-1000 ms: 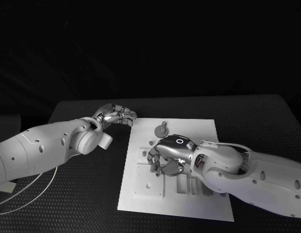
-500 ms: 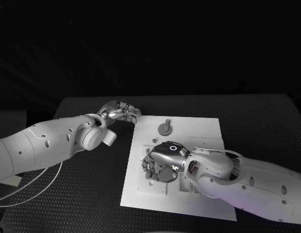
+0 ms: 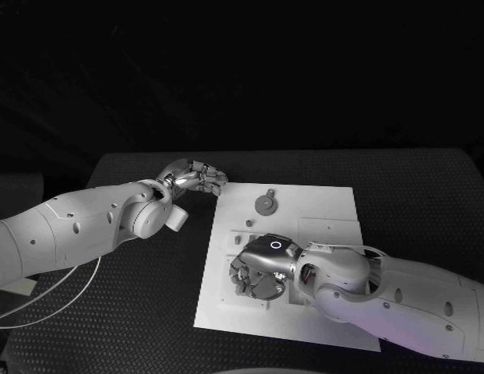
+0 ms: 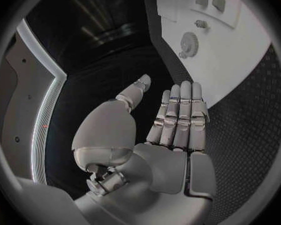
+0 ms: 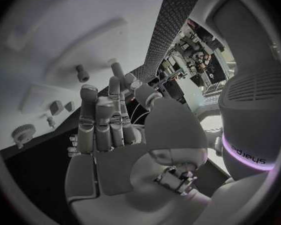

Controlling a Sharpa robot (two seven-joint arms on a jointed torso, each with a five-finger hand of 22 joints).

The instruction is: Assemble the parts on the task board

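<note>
Hovering over the board, a small part is seen held.

The right hand (image 3: 259, 269) is poised above the board's (image 3: 320, 204) near-left area, fingers curled and pinching a small part in the wrist view. A gear (image 3: 265, 206) lies at the board's far side; the left hand (image 3: 193, 179), fingers straight, waits off its far-left corner. The held part should be lowered squarely into its place.

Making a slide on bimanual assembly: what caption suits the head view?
Right hand lowered over the white task board while the left hand waits at its far corner, beside a gear.
</note>
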